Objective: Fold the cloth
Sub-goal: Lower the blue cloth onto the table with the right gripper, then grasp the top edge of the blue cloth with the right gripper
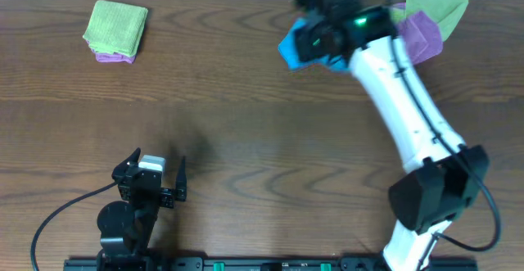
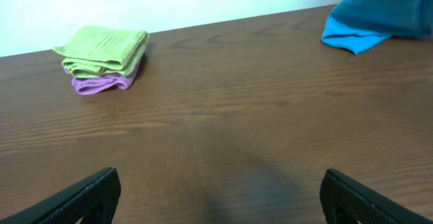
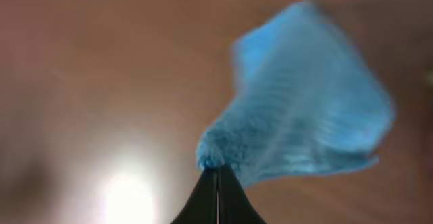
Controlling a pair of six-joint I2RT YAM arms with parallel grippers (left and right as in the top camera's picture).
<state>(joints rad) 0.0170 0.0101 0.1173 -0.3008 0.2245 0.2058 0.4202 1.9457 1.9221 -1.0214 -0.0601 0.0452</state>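
Left fingers (image 2: 88, 197) spread wide; right fingers (image 3: 206, 197) pinched together, arm (image 1: 401, 99) outstretched.

A sky-blue cloth (image 1: 288, 50) is seen against a dark brown wood-grained desk (image 1: 246, 115), a lime-green cloth (image 1: 117, 24) over a purple cloth (image 1: 113, 56) at its far left corner.

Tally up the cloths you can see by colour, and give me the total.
Lime-green cloths: 2
Purple cloths: 2
Sky-blue cloth: 1
Total: 5
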